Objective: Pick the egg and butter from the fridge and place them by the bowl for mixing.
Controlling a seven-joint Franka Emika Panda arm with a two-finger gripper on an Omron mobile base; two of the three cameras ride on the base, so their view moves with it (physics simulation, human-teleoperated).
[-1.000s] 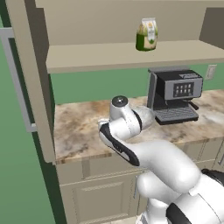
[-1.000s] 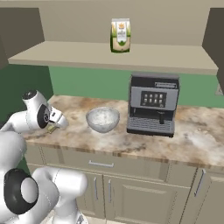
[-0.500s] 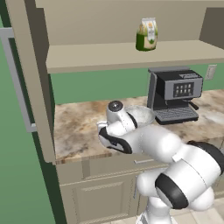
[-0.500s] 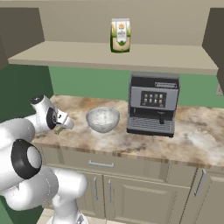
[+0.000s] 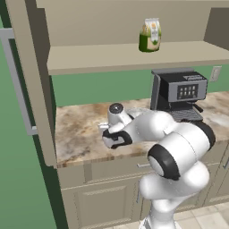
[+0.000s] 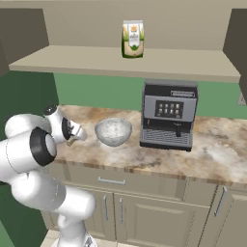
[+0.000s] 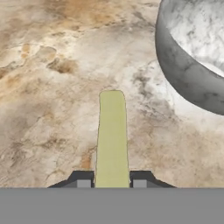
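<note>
My gripper [image 7: 111,181] is shut on the butter [image 7: 112,135], a slim pale-yellow stick that juts forward from between the fingers over the marbled counter [image 7: 48,87]. The grey bowl [image 7: 192,74] lies close by, to the upper right in the hand view. From the right base view, the gripper [image 6: 77,136] hangs low over the counter just left of the bowl [image 6: 113,131]. In the left base view the gripper [image 5: 106,132] sits over the middle of the counter. The egg is out of view. Of the fridge I see a long grey bar handle [image 5: 20,85] at the far left.
A black and silver coffee machine [image 6: 169,120] stands on the counter right of the bowl. A green and white carton [image 6: 133,39] sits on the shelf above. A tall cabinet panel [image 5: 38,89] bounds the counter's left end. Bare counter [image 5: 76,129] lies left of the gripper.
The hand has dropped lower and edged toward the bowl with the butter still in it. The arm's elbow has swung forward over the counter's edge.
</note>
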